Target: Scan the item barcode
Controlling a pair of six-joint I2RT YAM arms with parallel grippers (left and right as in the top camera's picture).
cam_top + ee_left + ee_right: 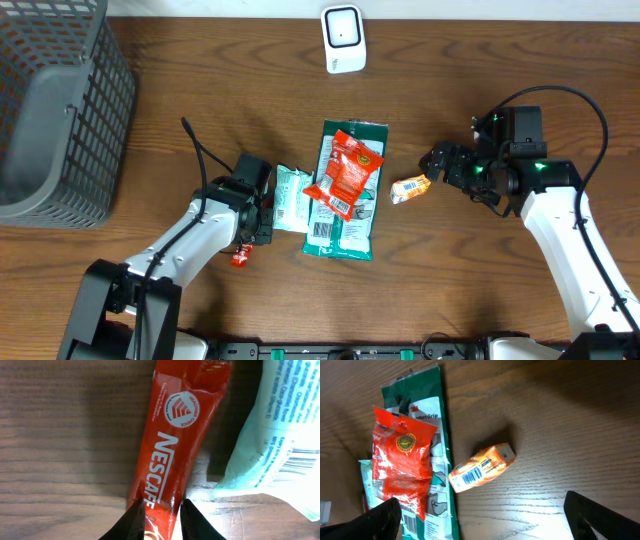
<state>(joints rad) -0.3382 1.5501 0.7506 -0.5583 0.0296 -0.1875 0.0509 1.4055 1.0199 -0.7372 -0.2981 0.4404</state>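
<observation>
My left gripper (162,522) clamps the red Nescafe stick sachet (170,445) at frame bottom; my right gripper (487,520) is wide apart; barcode scanning not yet done

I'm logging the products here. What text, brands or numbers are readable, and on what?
"NESCAFE": sachet
"HEALTHIER CHOICE": sachet's round mark
"3M": green pack
"...fortGrip": green pack, start hidden
Orange box: barcode digits too small to read.
Pale packet: print and barcode numbers too blurred.
Red bag: round seal unreadable.
</observation>
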